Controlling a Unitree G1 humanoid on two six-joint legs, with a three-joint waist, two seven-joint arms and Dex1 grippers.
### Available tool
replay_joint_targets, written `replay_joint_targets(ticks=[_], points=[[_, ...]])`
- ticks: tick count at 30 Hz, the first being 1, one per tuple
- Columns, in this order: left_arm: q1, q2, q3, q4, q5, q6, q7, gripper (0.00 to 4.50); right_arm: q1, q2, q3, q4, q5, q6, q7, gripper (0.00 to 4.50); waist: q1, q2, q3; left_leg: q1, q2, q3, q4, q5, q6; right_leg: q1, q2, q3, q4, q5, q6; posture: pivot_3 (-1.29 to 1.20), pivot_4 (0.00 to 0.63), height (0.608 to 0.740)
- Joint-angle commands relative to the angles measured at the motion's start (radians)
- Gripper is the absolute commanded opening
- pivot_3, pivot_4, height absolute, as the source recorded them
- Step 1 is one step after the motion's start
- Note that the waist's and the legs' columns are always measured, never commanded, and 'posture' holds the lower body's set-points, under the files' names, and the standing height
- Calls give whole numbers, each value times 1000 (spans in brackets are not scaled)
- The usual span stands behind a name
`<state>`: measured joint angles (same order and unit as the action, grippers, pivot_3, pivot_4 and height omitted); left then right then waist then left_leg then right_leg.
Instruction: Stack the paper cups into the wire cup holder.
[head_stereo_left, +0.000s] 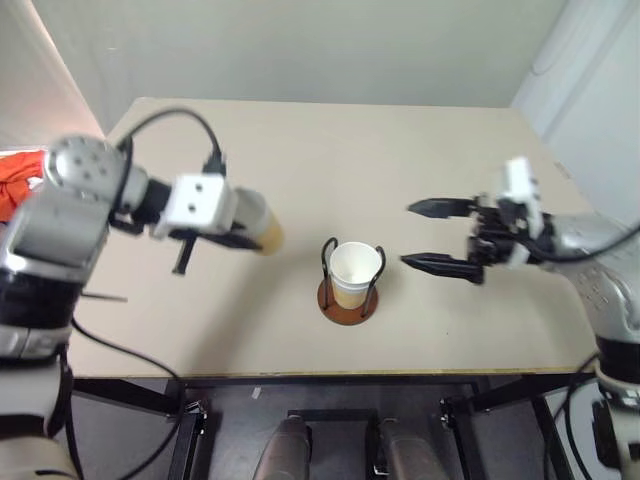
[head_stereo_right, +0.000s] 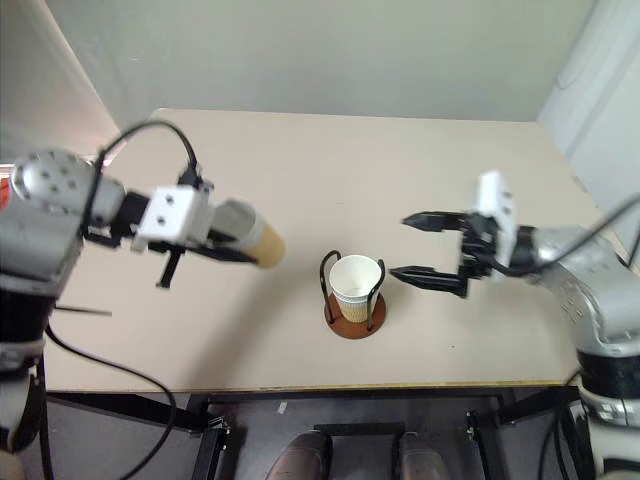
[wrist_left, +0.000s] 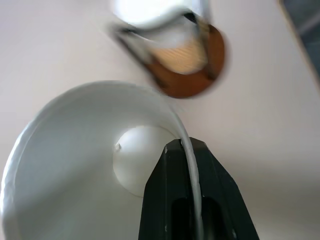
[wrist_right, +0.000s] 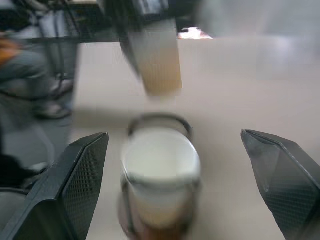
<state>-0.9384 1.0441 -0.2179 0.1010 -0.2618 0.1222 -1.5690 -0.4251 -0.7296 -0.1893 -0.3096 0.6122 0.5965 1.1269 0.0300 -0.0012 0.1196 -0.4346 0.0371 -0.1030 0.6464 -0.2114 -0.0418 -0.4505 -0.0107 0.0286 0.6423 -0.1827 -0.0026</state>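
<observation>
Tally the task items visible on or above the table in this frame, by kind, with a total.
Paper cups: 2, one in the wire cup holder, one held by the left gripper
Wire cup holder: 1
Total: 3
</observation>
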Motion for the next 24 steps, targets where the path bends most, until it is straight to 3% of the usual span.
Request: replay_joint_targets(ticks=[1,6,12,19,24], points=[[-141,-9,-57,26,-162,-18,-45,24,115,1,-174,-68,53,-58,-48,4500,2,0,0,-1,0,0,1,0,0,0,0,0,0,1,1,0,150,740],[-307,-83,-290,46,-307,-99,-45,24,291,60,-301,-150,123,-68,-151,4500,-2,0,0,0,-1,1,1,1,3,6,-2,1,-11,4,11,0,150,740],[-452,-165,-561,159,-352,-266,-45,24,393,70,-295,-292,180,-39,-259,4500,-11,1,1,-1,-3,3,4,2,6,8,-2,4,-15,8,20,0,150,740],[-539,-211,-726,286,-330,-446,-45,24,507,68,-380,-368,304,-39,-283,4500,1,1,1,-4,-6,1,7,2,10,11,-2,6,-16,4,31,0,150,740],[-567,-252,-778,368,-323,-523,-45,24,784,39,-521,-467,408,-11,-205,4500,21,2,1,-11,-7,-1,19,-11,14,12,-2,6,-15,-5,35,0,150,740]])
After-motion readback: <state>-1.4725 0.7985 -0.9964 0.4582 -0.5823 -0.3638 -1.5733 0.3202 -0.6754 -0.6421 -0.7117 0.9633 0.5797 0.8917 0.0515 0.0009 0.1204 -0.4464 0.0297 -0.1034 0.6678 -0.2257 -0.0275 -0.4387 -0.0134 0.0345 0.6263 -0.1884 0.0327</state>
